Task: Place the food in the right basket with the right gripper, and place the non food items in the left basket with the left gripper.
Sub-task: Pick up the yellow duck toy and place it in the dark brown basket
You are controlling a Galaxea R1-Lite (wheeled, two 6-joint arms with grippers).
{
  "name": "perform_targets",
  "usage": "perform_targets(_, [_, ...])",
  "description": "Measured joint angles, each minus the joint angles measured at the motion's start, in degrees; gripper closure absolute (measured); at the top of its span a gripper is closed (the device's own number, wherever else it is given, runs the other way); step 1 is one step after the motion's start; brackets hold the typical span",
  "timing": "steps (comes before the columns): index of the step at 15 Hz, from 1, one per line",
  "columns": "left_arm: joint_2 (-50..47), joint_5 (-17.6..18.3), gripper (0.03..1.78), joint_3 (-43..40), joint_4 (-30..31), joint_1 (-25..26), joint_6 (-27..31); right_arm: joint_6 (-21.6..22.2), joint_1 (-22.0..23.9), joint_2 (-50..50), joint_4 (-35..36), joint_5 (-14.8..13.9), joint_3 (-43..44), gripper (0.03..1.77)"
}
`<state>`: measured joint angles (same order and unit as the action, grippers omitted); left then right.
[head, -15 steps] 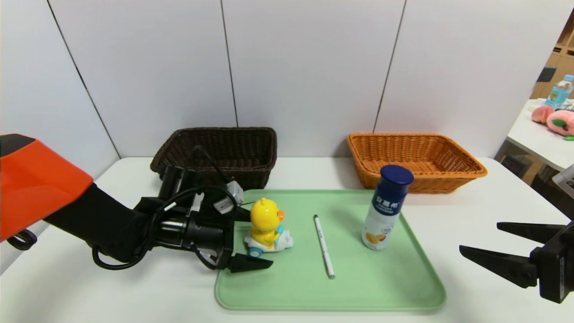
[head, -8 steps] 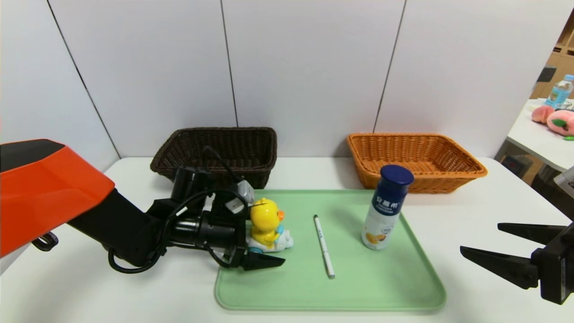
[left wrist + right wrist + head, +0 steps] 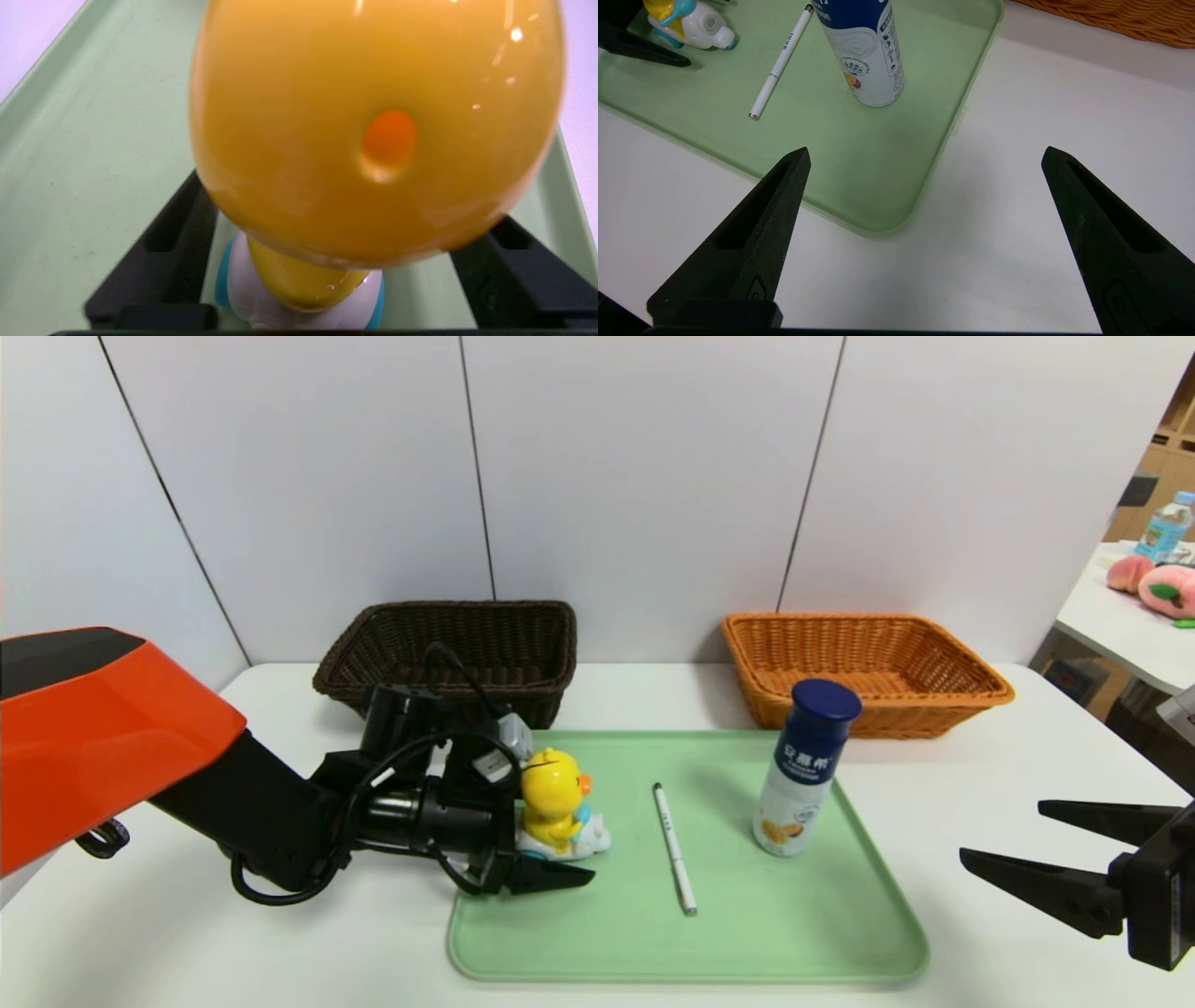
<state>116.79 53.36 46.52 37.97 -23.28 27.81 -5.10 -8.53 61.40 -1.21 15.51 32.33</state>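
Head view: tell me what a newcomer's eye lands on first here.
The yellow duck toy on the left of the green tray, with the left end effector set around it, fingers on either side of its base. Next, the blue-capped bottle standing upright on the tray's right side, a white pen lying between them. The right end effector waits open off the tray's right edge.

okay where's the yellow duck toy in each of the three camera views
Head view: duck toy at the green tray's left end, beside the left hand.
Left wrist view: duck toy fills the frame.
Right wrist view: duck toy in a corner.
Shared landmark: the green tray.
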Motion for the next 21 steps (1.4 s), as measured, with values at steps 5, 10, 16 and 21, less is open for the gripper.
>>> perform_targets(5, [0.0, 0.0, 0.96, 0.1, 0.1, 0.0, -0.2, -0.1, 0.1, 0.0, 0.0, 0.1, 0.0, 0.09])
perform_targets(10, [-0.2, 0.0, 1.01, 0.2, 0.2, 0.0, -0.2, 0.0, 0.2, 0.0, 0.0, 0.1, 0.0, 0.09])
perform_targets(16, [-2.6, -0.1, 1.05, 0.6, -0.2, 0.0, -3.5, 0.2, 0.3, -0.7, 0.0, 0.1, -0.2, 0.09])
perform_targets(21, [-6.4, -0.6, 1.05, 2.6, 0.0, 0.0, -7.3, 0.4, 0.3, -1.2, 0.0, 0.0, -0.7, 0.09])
